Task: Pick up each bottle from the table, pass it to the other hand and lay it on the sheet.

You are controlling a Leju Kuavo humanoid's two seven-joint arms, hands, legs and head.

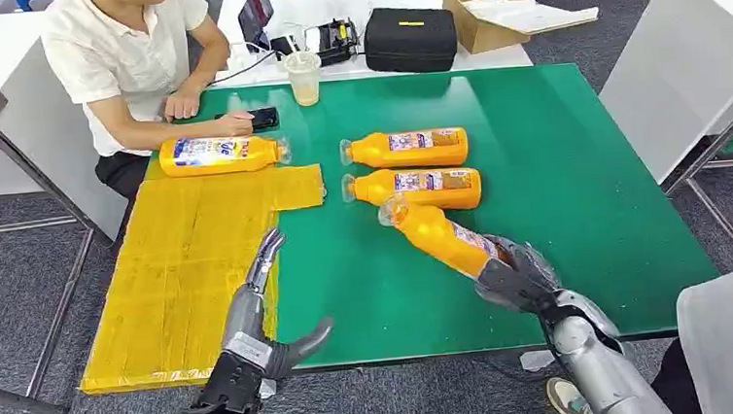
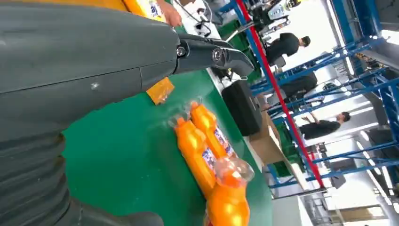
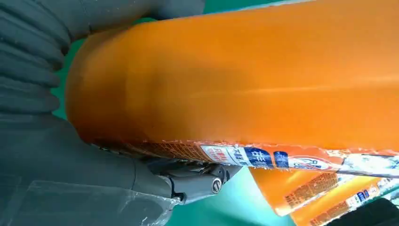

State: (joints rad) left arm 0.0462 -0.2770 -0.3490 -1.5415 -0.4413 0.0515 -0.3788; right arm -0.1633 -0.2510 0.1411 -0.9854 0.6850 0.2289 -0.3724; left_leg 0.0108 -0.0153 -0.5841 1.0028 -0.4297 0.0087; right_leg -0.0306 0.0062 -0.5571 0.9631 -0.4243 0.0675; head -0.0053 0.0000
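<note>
Yellow sheet (image 1: 187,268) lying along desk's left edge, one bottle (image 1: 221,155) resting at its far end. Left hand (image 1: 271,311) hovering near front edge, fingers spread, holding nothing. Two bottles (image 1: 407,150) lying mid-desk. Right hand (image 1: 516,276) gripping tilted orange bottle (image 1: 440,236) by base, near front edge.

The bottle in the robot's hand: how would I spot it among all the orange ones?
Start at the green table, where three orange bottles sit near the middle. Two bottles lie flat and parallel, one behind the other. The held bottle is nearest the robot, slanted across them, its base gripped by the right hand.
</note>
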